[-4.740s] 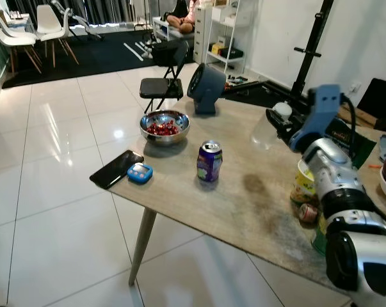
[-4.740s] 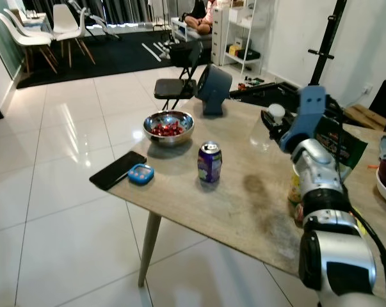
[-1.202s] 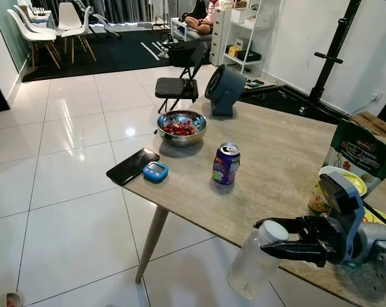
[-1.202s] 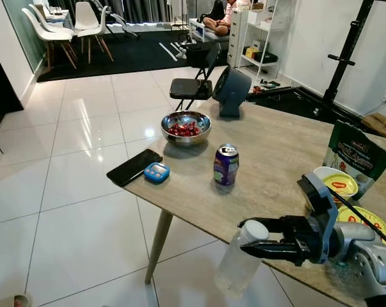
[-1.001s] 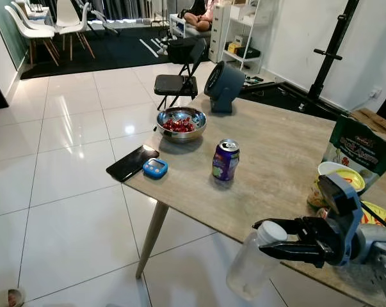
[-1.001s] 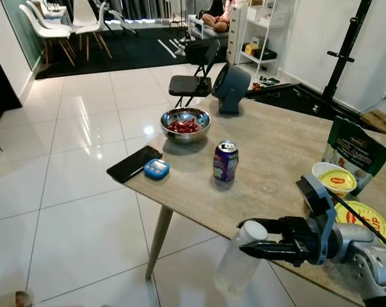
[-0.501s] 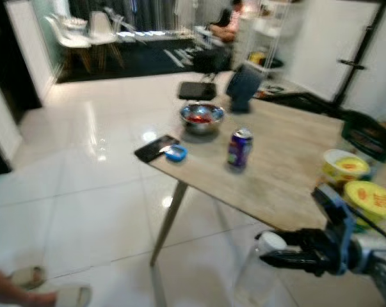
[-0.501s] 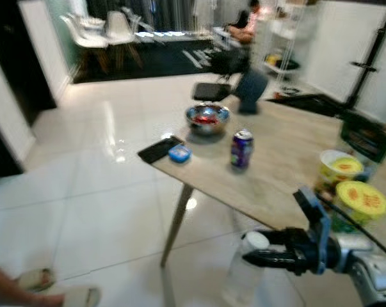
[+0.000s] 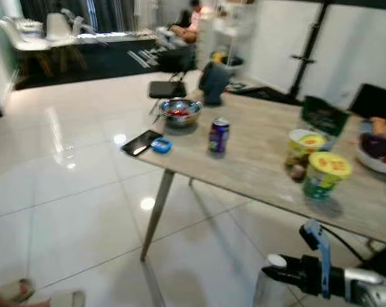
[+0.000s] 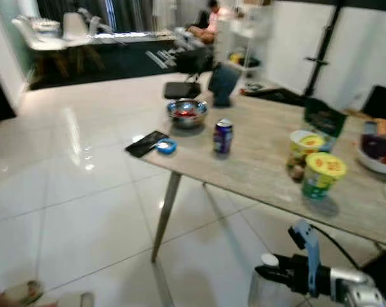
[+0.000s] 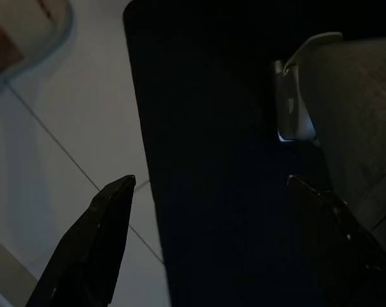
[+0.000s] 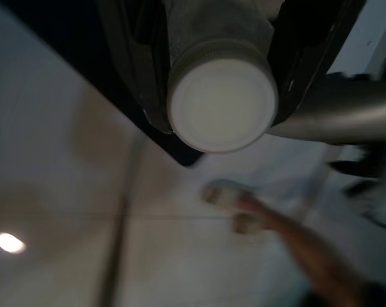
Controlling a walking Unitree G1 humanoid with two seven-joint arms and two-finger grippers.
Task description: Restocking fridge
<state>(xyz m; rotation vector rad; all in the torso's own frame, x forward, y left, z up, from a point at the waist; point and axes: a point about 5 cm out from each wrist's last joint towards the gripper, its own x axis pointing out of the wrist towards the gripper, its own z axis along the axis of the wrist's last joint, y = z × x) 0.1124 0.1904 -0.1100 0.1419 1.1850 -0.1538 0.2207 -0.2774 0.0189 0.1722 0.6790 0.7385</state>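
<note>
A clear plastic bottle [image 9: 268, 296] with a white cap [image 12: 221, 105] hangs over the white floor, low at the right, in front of the table. My right gripper [image 9: 277, 274] is shut on the bottle's neck, and its black fingers [image 12: 139, 61] press in on both sides just under the cap. In the left wrist view my left gripper [image 11: 212, 214] is open over a dark surface with nothing between its fingers.
The wooden table [image 9: 263, 169] stands ahead with a purple can [image 9: 218, 135], a metal bowl [image 9: 178, 111], a phone [image 9: 141, 142], a blue timer [image 9: 160, 145], yellow tubs [image 9: 322, 171] and a green bag [image 9: 323, 115]. A person's slippered feet [image 9: 26, 295] are at the lower left.
The whole view has pulled back and swung, so the table lies farther off and more of its right end shows. The bottle stays in my right gripper, lower in the picture.
</note>
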